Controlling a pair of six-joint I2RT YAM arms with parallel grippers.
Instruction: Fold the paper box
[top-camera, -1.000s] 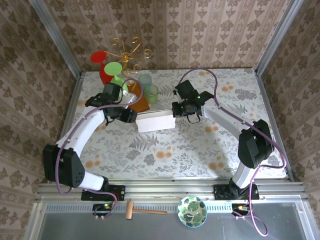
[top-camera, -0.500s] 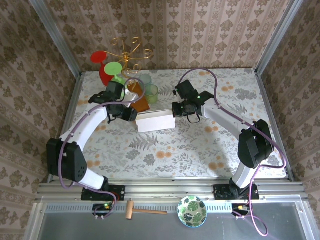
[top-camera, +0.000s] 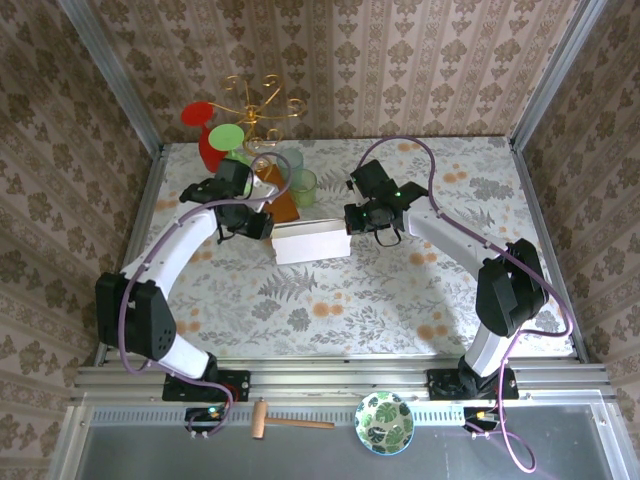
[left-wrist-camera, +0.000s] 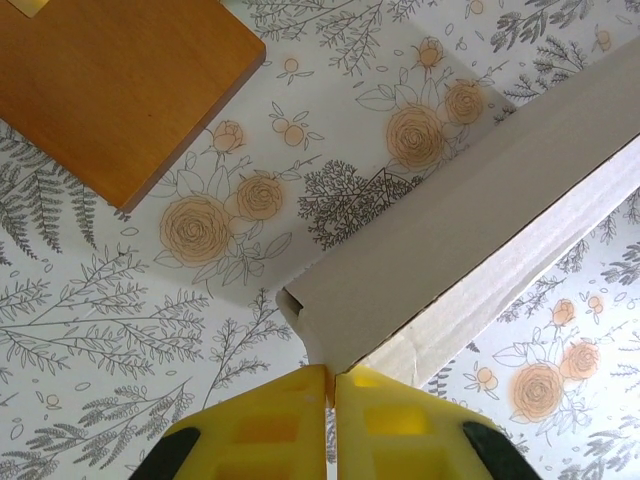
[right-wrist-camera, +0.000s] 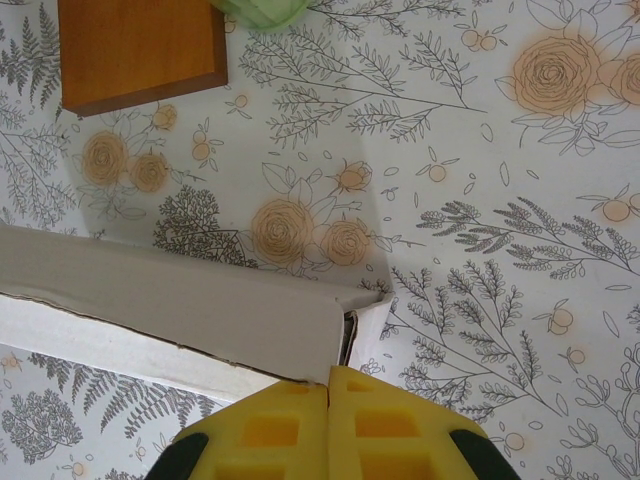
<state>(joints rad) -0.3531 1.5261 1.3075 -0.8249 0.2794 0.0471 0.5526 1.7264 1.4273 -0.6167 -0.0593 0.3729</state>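
The left gripper (left-wrist-camera: 331, 388) clamps tight on the 9 o'clock end of the box (top-camera: 311, 243), the right gripper (right-wrist-camera: 329, 386) on its 3 o'clock end.

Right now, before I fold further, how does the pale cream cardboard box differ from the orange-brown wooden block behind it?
The pale cream cardboard box is thin folded card, while the orange-brown wooden block looks solid and darker. The box is pinched at its ends by the left gripper and the right gripper; the block is untouched. The box lies nearer the arms, the block beyond it. Both are rectangular but only the block rests on the floral table; the box is held above it.
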